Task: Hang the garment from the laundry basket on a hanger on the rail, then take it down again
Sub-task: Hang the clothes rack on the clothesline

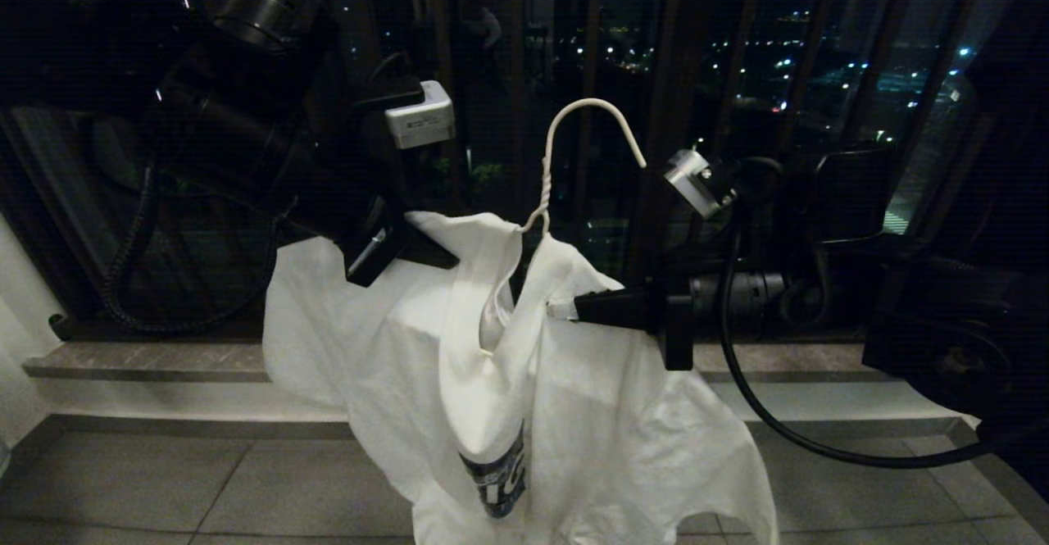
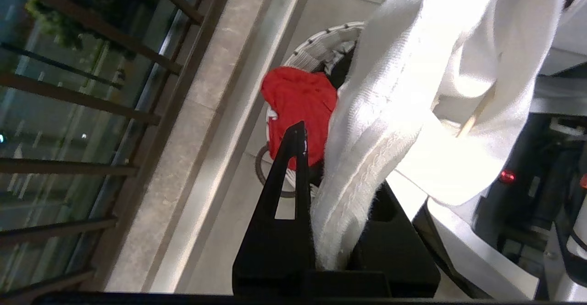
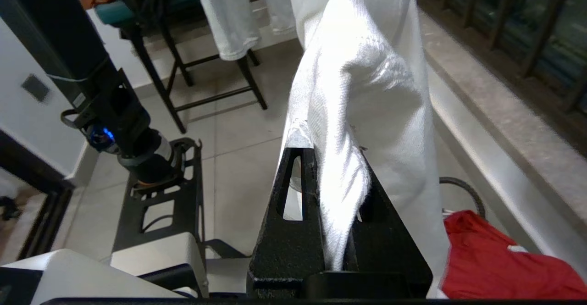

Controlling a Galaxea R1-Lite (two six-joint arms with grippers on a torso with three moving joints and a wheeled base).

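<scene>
Head view: shirt (image 1: 574, 397) draped on the hanger (image 1: 547, 176), held up at centre. Left tool (image 1: 410, 238) pinches its shoulder at 10 o'clock, right tool (image 1: 561, 309) at 3 o'clock

Left wrist: cloth clamped, basket (image 2: 316, 48) and red cloth (image 2: 298, 108) beyond

Right wrist: cloth clamped likewise

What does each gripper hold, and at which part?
Both hold the T-shirt: the left gripper pinches shoulder cloth near the collar, and the right gripper pinches cloth beside the neckline.
</scene>
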